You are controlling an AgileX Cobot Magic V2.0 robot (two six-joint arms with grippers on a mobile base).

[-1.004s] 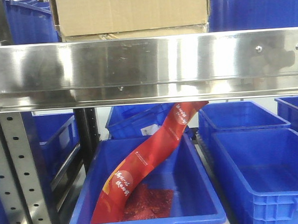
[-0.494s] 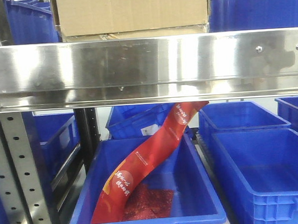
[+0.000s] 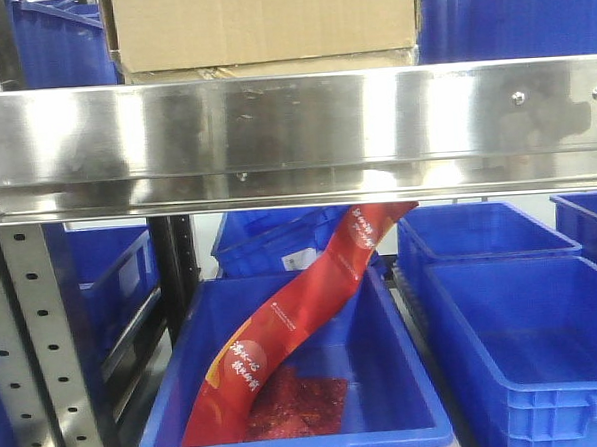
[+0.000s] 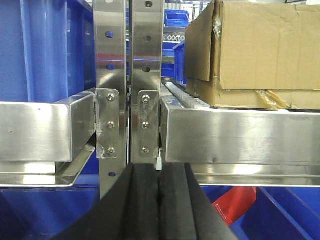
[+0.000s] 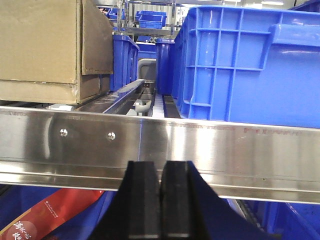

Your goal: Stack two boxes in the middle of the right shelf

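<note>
Boxes already stacked on the shelf point(image 3: 293, 124): large box point(image 3: 268, 20) sits on the thin box point(image 3: 270, 68), both at the front edge, long axes along the front rail. Left gripper point(image 4: 159, 205) and right gripper point(image 5: 162, 200) have jaws pressed together, holding nothing. Risk: an arm clipping the rail on retreat, or nudging the overhanging top box askew.

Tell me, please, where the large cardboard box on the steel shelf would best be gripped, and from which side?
Probably by its two upright side walls, one claw on each, coming in from the front over the shelf rail. The large box is far too wide for one claw, sits flat on the thin box, and both side faces appear exposed.
</note>
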